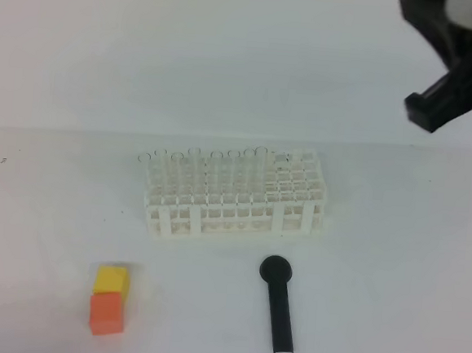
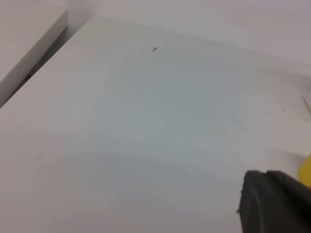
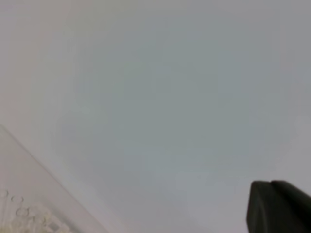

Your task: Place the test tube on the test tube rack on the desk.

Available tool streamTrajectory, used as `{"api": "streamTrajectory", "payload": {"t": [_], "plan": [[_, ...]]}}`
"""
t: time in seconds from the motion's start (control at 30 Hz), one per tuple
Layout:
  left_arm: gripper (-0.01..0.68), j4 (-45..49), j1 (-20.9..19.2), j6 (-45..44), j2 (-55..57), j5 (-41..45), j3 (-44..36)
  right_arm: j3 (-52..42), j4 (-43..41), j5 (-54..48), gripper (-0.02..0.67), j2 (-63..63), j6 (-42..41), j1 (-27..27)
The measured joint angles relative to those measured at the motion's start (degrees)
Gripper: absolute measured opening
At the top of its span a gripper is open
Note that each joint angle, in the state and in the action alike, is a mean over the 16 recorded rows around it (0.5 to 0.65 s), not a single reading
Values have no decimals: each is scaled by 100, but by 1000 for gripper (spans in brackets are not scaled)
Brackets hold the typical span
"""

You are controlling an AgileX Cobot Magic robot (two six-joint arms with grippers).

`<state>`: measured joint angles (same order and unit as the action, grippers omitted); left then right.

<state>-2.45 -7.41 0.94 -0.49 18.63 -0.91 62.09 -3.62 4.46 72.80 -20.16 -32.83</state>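
I see clear tubes (image 1: 220,171) standing in the back rows of the test tube rack (image 1: 236,194), rims just above the lattice; which one is the task's test tube I can't tell, they blur together. Rack sits mid-desk (image 1: 393,262) in the high view. The right wrist view catches only a rack corner (image 3: 24,216) with a few tube rims at bottom left, rest is blank wall.

Right gripper (image 1: 438,102) is up at top right, cropped by the frame edge, well above and apart from the rack; jaws closed, nothing held as far as I see. Left gripper (image 2: 274,201) shows only as a dark corner in its own wrist view (absent overhead), closed, empty.

Yellow block (image 1: 112,279) touches the orange block (image 1: 107,312); the left wrist view shows just a yellow sliver. Black stick (image 1: 278,305) lies in front of the rack. No readable writing.
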Motion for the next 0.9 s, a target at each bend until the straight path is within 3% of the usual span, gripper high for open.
{"api": "streamTrajectory", "payload": {"t": [0.23,0.57,0.9], "plan": [[-1,-2,0,-2,-19,-15,12,0,0,-460,-1,-757,-161,23],[-1,2,1,-10,-64,-69,-12,0,4,-362,-1,-912,-189,68],[-1,-5,0,-7,-20,-45,35,-346,399,-917,-1,-1202,-191,667]]}}
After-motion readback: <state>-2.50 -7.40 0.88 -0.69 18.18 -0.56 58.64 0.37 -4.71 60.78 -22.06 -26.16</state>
